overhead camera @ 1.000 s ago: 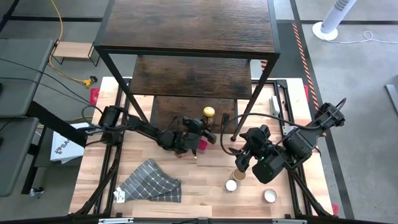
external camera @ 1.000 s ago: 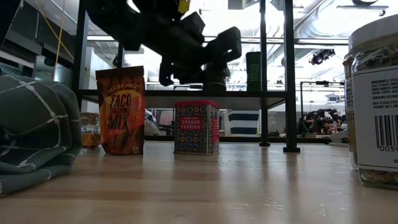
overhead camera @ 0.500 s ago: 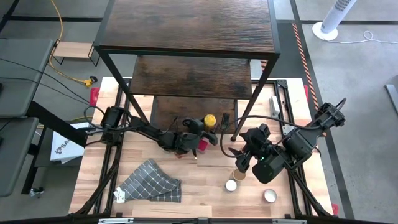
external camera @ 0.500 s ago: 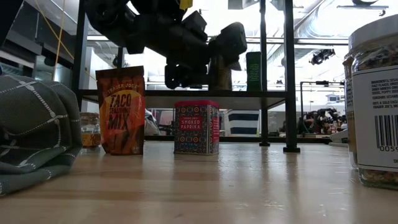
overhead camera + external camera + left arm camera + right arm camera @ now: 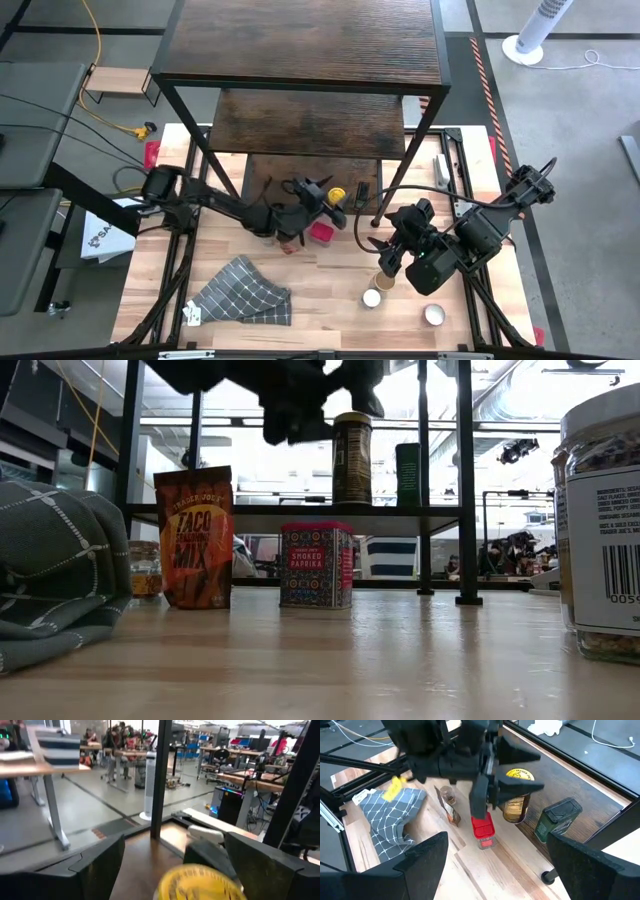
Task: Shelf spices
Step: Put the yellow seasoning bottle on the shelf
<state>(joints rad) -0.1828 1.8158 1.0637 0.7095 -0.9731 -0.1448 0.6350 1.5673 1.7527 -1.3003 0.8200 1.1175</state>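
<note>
1. Left gripper (image 5: 322,194) sits at the front edge of the shelf's lowest board, fingers spread either side of the yellow-lid jar (image 5: 337,194), not clamped. Low view shows that jar (image 5: 351,459) standing upright on the board with the gripper up beside its top, so it reads as placed and let go.
2. Grey checked cloth (image 5: 243,291) is bunched at the table's front left, not a spice, well apart from the action.
3. Taco seasoning pouch (image 5: 194,537) stands on the table in front of the shelf, not shelved yet. A small jar (image 5: 145,568) sits half hidden beside it.
4. Red paprika tin (image 5: 321,232) is on the table just in front of the left gripper. It looks like the next easy pick because it is closest to that arm.
5. Shelf (image 5: 300,45) stands at the table's rear. Only its lowest board holds anything: the yellow-lid jar and a dark green tin (image 5: 558,819) beside it, near the front where the arm can reach under the upper boards.
6. Right gripper (image 5: 378,252) waits over the table right of the shelf leg, fingers wide, holding nothing.
7. Tan-lid jar (image 5: 385,281), a white-lid jar (image 5: 371,298) and another white-lid jar (image 5: 434,315) stand at the front right, on the right arm's side, still to go.
</note>
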